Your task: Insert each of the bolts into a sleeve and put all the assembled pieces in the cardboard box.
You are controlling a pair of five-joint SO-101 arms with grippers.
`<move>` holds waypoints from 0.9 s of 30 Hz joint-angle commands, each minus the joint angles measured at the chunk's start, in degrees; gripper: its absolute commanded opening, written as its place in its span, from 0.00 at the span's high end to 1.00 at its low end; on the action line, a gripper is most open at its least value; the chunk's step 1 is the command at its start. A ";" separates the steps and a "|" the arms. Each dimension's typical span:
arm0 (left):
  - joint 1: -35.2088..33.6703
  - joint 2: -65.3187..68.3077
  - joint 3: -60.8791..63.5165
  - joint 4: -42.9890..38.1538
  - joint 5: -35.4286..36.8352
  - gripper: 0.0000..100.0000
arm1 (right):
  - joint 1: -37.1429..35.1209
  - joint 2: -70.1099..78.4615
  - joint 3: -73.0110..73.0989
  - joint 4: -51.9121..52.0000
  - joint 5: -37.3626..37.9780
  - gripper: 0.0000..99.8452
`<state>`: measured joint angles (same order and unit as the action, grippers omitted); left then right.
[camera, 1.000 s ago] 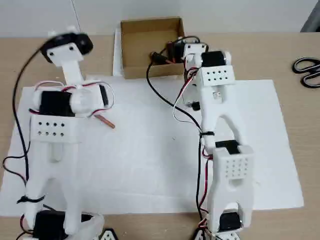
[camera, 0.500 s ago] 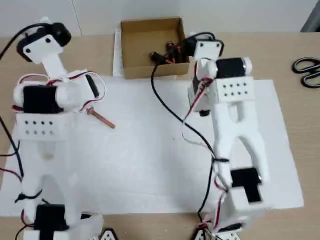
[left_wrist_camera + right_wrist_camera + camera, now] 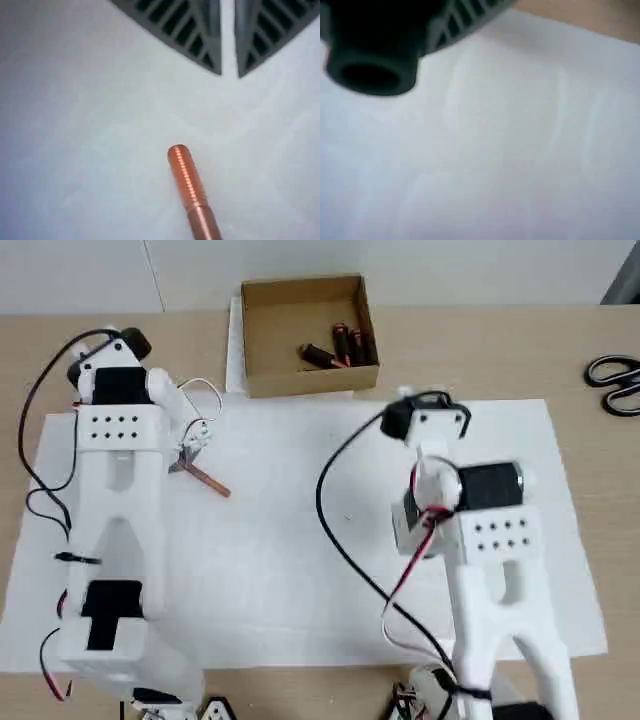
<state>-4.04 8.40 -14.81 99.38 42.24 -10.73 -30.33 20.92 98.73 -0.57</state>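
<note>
A copper bolt [image 3: 206, 479] lies on the white sheet [image 3: 300, 550], threaded end toward my left gripper [image 3: 190, 454]. In the left wrist view the bolt [image 3: 192, 190] lies just beyond the left gripper [image 3: 228, 72], whose dark fingers [image 3: 192, 30] stand almost together with nothing between them. My right gripper [image 3: 395, 20] is shut on a black sleeve [image 3: 371, 72], held just above the sheet with its hollow end showing. The right arm [image 3: 470, 510] hangs over the sheet's right half. The cardboard box [image 3: 262, 340] at the back holds several dark assembled pieces [image 3: 335, 346].
Black scissors [image 3: 615, 380] lie on the wooden table at the far right. The white sheet is bare in the middle between the two arms. Cables trail from both arms across the sheet.
The right arm has pulled back from the box toward the near side of the sheet. The left arm has swung its gripper down beside the bolt.
</note>
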 commanded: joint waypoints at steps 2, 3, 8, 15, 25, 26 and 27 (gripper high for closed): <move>0.00 0.09 -4.26 0.18 0.62 0.99 | 2.68 -4.88 3.78 0.40 -0.53 1.00; 0.00 0.09 -4.70 0.18 0.70 0.99 | 3.82 -4.88 3.96 0.40 -0.53 1.00; -0.88 0.26 -4.44 0.18 0.79 0.99 | 10.42 -4.79 4.04 -0.13 0.88 1.00; -1.67 6.42 -0.92 -0.26 2.37 0.99 | 14.99 -4.70 4.31 -2.68 2.02 1.00; -1.67 14.33 -0.92 -3.08 2.55 0.99 | 18.95 -4.70 9.41 -5.76 2.11 1.00; -1.76 14.51 -0.92 -3.96 2.73 0.99 | 19.21 -4.70 9.41 -5.76 2.11 1.00; -1.93 14.68 -0.92 -4.84 3.34 0.99 | 19.56 -4.70 9.41 -5.76 2.11 1.00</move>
<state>-5.36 23.43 -15.69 97.10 44.26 7.82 -33.23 30.33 93.89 1.01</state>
